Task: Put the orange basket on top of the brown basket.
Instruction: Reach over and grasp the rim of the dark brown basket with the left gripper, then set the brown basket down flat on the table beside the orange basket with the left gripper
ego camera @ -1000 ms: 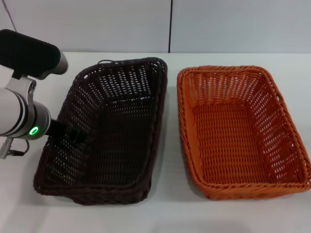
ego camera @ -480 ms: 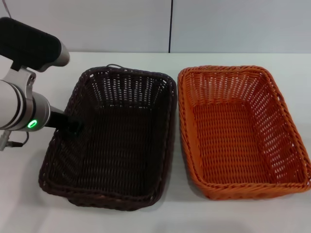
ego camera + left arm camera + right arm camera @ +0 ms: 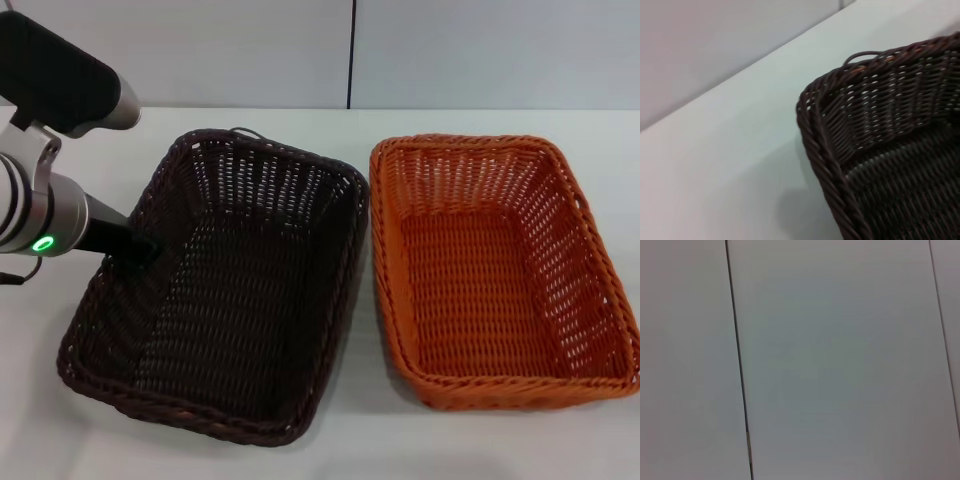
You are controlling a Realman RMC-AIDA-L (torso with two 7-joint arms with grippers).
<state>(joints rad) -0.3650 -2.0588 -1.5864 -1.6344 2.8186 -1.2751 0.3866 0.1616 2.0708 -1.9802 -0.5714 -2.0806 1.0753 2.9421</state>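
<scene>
The brown basket [image 3: 230, 300] is on the left of the white table, turned at an angle, with its left side raised a little. My left gripper [image 3: 140, 250] is at its left rim and shut on that rim. The left wrist view shows a far corner of the brown basket [image 3: 880, 150] and bare table beside it. The orange basket [image 3: 490, 270] rests flat on the table to the right of the brown one, empty, with a narrow gap between them. My right gripper is out of view.
The white table [image 3: 362, 420] runs back to a pale panelled wall [image 3: 450, 50]. A thin loop of wicker [image 3: 860, 55] sticks up from the brown basket's far rim. The right wrist view shows only wall panels [image 3: 840, 360].
The brown basket has swung round and come up and toward me with my left gripper on its left rim. The orange basket has not moved.
</scene>
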